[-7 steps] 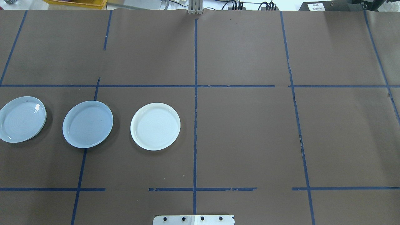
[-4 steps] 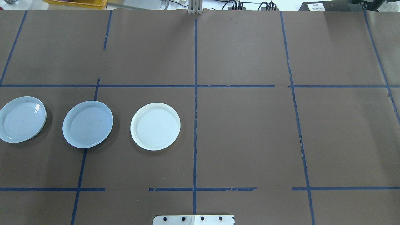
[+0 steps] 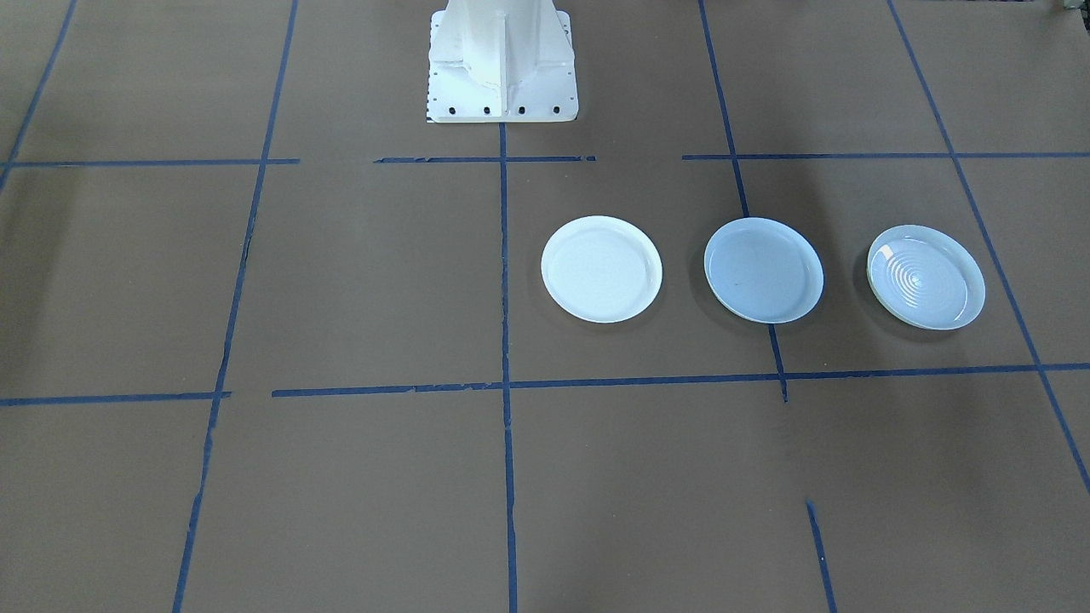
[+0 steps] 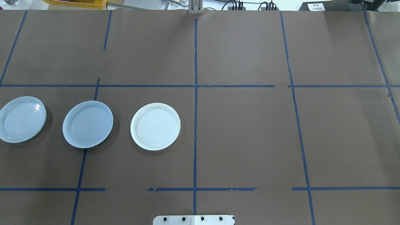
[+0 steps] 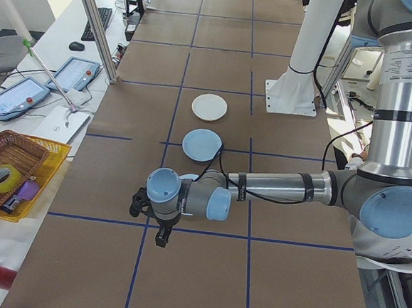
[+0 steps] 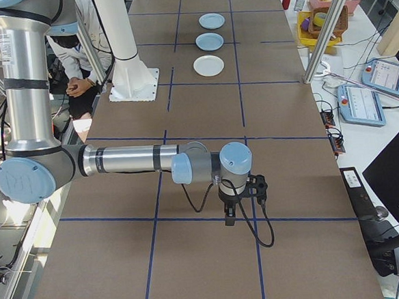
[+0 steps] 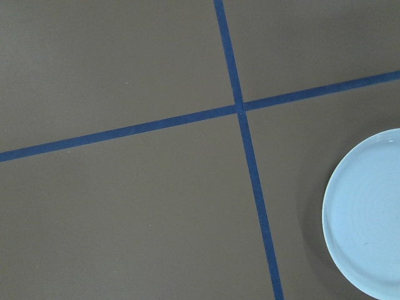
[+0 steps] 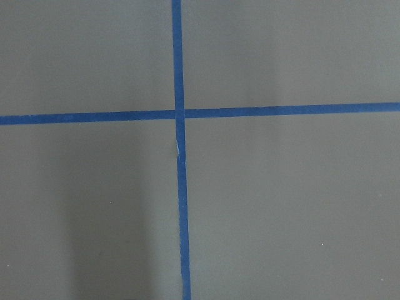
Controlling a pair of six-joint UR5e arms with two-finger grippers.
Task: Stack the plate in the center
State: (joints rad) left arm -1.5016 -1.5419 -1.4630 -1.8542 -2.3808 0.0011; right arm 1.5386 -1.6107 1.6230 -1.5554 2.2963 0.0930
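Pale-blue plate rests on blue-taped brown table.

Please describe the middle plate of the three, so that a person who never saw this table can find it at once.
On the brown table marked with blue tape lines, three plates lie in one row on the robot's left half. The middle plate lies between a white plate nearer the table's centre line and a glossy plate with ring marks at the edge. It is dull pale blue and smooth, and covers a tape line.

matt brown paper table cover; glossy ringed plate; smooth, duller pale-blue plate.
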